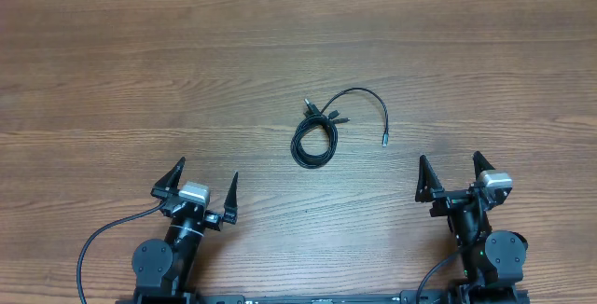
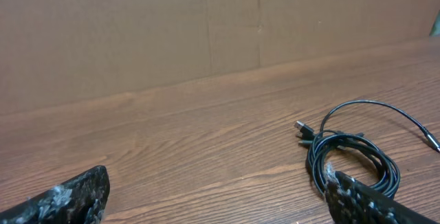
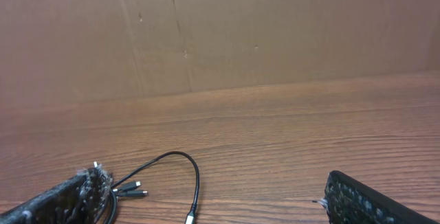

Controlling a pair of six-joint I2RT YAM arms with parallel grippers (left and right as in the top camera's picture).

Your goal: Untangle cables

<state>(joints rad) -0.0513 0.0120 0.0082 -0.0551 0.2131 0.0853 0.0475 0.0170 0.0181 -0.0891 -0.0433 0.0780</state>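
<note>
- Both cables [image 1: 297, 145] lie together as one small bundle near the middle of the counter [image 1: 112, 80], untouched by either arm.
- Most of the bundle is a tight coil. A cluster of small plug ends [image 1: 312, 108] sticks out at its 12 o'clock edge.
- One loose strand arcs out from the top of the coil toward 3 o'clock and ends in a plug tip [image 1: 384, 143] lying flat on the wood.
- My left hand [image 1: 207, 169] sits at about 8 o'clock from the coil, well apart from it, with its fingers spread wide and nothing between them.
- My right hand [image 1: 450, 157] sits at about 4 o'clock from the coil, near the loose plug tip but not touching it. Its fingers are also spread wide and empty.
- On the left wrist camera the coil [image 2: 313, 161] shows low at the right, partly behind one finger [image 2: 364, 200].
- On the right wrist camera the arcing strand [image 3: 198, 183] shows at lower left, beside one finger [image 3: 62, 200].
- I cannot tell from any view how the two cords cross inside the coil.
</note>
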